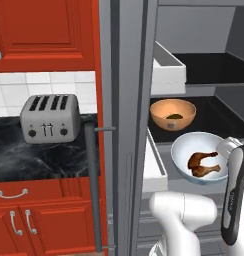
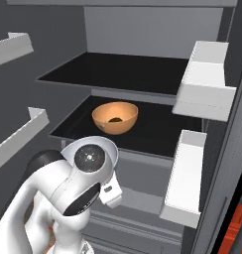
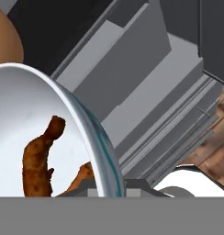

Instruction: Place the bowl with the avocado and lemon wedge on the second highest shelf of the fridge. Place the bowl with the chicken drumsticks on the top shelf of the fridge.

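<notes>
The white bowl with the chicken drumsticks hangs in the air in front of the open fridge, lower than the orange bowl's shelf. My gripper is shut on this bowl's rim, at its right side in the left base view. Two drumsticks lie inside. The orange-tan bowl stands on the black shelf just under the upper black shelf. A dark green lump, the avocado, lies in it.
White door bins stick out on the fridge's left side and others on its right. Grey drawers sit under the shelves. A toaster stands on the dark counter beside the long grey handle.
</notes>
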Robot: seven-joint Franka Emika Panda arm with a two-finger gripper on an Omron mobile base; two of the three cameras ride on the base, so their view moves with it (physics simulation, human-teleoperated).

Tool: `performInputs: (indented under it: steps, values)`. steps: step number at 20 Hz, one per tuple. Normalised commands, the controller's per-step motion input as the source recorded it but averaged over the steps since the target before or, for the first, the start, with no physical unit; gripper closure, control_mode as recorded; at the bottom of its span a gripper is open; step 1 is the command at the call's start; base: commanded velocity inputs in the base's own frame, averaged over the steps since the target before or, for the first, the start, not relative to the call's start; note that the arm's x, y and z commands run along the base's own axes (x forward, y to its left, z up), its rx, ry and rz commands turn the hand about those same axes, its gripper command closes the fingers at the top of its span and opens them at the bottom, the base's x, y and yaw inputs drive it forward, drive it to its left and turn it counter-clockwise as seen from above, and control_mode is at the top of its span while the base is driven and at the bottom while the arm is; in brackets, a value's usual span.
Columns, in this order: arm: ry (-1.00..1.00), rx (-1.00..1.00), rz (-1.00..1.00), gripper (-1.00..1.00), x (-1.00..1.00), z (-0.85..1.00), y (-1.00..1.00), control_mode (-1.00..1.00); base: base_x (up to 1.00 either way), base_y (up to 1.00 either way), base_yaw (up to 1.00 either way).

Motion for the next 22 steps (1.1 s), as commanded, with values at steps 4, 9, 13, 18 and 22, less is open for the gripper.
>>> performInputs:
  steps: [4,9,13,18,22]
  values:
    - [-0.01,0.0,-0.2,1.0,-0.51,0.67,0.07,-1.0,0.0,0.0,0.0]
    - [-0.09,0.01,-0.26,1.0,-0.39,1.0,0.12,-1.0,0.0,0.0,0.0]
    - [-0.03,0.12,-0.17,1.0,-0.09,1.0,0.1,-1.0,0.0,0.0,0.0]
    - [0.0,0.22,-0.1,1.0,-0.16,0.98,0.0,-1.0,0.0,0.0,0.0]
    - [-0.04,0.15,-0.08,1.0,0.0,0.88,0.02,-1.0,0.0,0.0,0.0]
